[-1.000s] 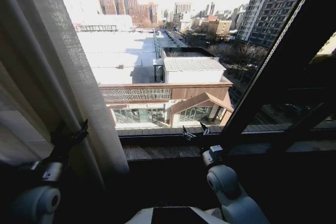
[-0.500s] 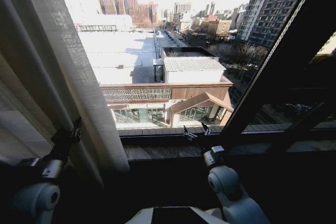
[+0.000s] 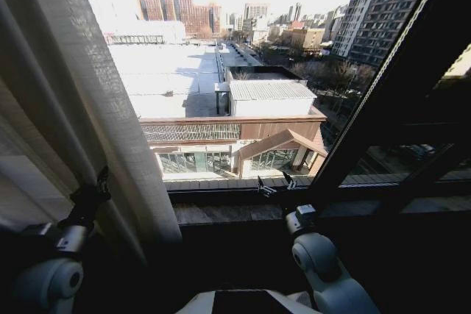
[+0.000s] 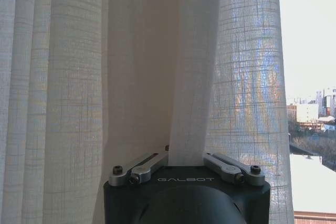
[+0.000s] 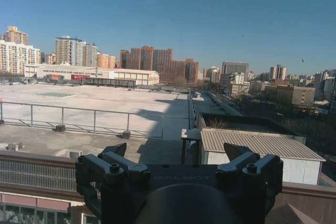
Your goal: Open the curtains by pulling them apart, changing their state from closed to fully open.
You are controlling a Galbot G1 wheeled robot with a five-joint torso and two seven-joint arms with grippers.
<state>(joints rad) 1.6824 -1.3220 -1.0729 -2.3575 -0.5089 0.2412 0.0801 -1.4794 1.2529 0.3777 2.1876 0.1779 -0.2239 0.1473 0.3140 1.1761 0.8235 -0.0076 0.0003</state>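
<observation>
The sheer white, vertically pleated fabric curtain panel [image 3: 81,108] hangs at the left side of the head view, gathered into thick cream-beige folds that run from the top edge down to the dark stone window sill [image 3: 221,213]. The centre of the window is uncovered; rooftops and city buildings are visible through the glass. A dark, slanted window frame bar [image 3: 390,86] crosses the right side of the head view.

The left hand [image 3: 94,190] is raised at the lower left of the head view, against the inner folds of the curtain panel. In the left wrist view, the curtain panel [image 4: 79,77] hangs directly ahead of the left hand [image 4: 186,157]. One narrow fold of the fabric descends into the gap between the two metal finger links. The left hand is closed on this fold; the fabric is pinched between the fingers.

The right hand [image 3: 272,184] is positioned at the centre of the head view, just above the window sill and in front of the bare glass. It is well apart from the curtain panel. In the right wrist view, the right hand [image 5: 178,153] points out at the rooftops with its two black fingers [image 5: 118,150] spread wide. Nothing lies between them.

The right arm's white, rounded wrist joint [image 3: 316,251] sits below the window sill at the lower centre of the head view.
</observation>
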